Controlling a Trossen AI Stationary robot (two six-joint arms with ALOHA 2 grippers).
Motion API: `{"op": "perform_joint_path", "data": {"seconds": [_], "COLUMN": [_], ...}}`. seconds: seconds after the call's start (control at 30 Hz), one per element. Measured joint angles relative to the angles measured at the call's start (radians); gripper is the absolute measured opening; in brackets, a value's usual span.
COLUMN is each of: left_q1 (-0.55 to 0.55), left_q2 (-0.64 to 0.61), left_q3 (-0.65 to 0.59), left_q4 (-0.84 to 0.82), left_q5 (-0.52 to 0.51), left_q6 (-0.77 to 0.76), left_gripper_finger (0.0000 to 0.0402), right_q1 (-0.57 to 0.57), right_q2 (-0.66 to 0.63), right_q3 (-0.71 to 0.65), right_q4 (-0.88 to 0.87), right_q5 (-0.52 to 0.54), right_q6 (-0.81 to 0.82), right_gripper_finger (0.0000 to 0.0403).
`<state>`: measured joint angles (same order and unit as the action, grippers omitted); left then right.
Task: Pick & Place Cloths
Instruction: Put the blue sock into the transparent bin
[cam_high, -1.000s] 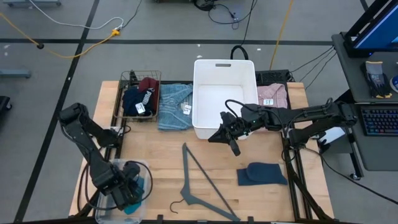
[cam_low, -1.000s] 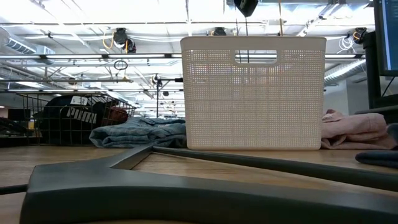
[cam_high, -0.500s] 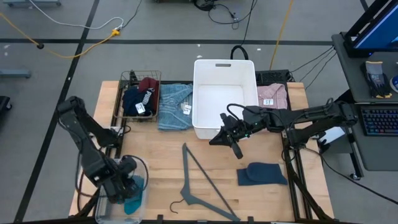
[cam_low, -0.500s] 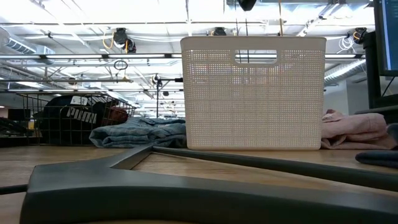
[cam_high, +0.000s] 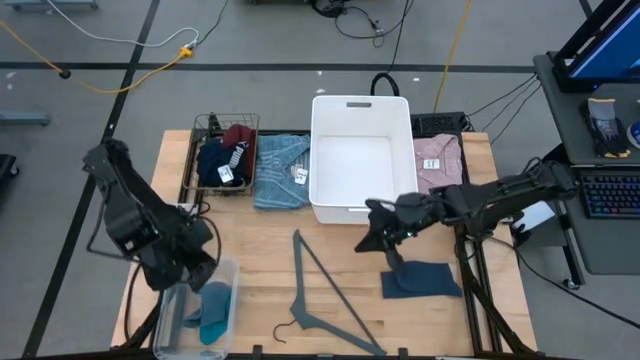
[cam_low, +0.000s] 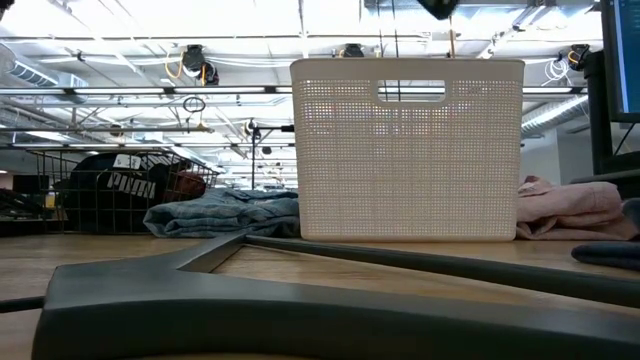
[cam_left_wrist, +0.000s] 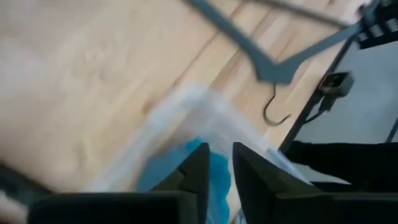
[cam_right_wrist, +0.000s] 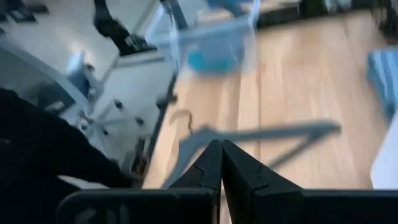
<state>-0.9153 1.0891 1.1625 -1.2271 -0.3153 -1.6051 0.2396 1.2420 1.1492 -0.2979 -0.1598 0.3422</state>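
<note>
From above, the left gripper (cam_high: 178, 268) hangs over the clear bin (cam_high: 170, 320) at the table's (cam_high: 260, 250) front left corner, where a teal cloth (cam_high: 215, 305) lies. The right gripper (cam_high: 385, 245) hovers high up near a slate-blue cloth (cam_high: 425, 280), in front of the white basket (cam_high: 360, 110). A wire basket (cam_high: 205, 125) holds navy and maroon cloths (cam_high: 225, 150); a light-blue cloth (cam_high: 280, 170) and a pink cloth (cam_high: 438, 152) flank the white basket. A grey hanger (cam_high: 320, 300) lies between the bins.

At table height, the hanger (cam_low: 300, 300) fills the foreground before the white basket (cam_low: 405, 150).

The left wrist shows narrowly parted fingers (cam_left_wrist: 196, 174) holding nothing, above the teal cloth (cam_left_wrist: 217, 177).

The right wrist shows fingers (cam_right_wrist: 211, 165) pressed together, empty.
</note>
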Motion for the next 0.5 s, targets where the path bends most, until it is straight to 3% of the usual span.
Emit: {"op": "perform_joint_path", "data": {"seconds": [0.17,0.5], "left_q1": [0.060,0.195], "left_q2": [-0.061,-0.151], "left_q3": [0.000,0.000], "left_q4": [0.013,0.225], "left_q5": [-0.070,-0.246], "left_q6": [0.179,0.726], "left_gripper_finger": [0.0007,0.0006], "right_q1": [0.070,0.161], "right_q2": [-0.010,-0.011], "right_q3": [0.000,0.001], "right_q4": [-0.078,-0.281], "right_q5": [0.060,0.081], "right_q6": [0.093,0.465], "right_gripper_finger": [0.0000,0.0000]}}
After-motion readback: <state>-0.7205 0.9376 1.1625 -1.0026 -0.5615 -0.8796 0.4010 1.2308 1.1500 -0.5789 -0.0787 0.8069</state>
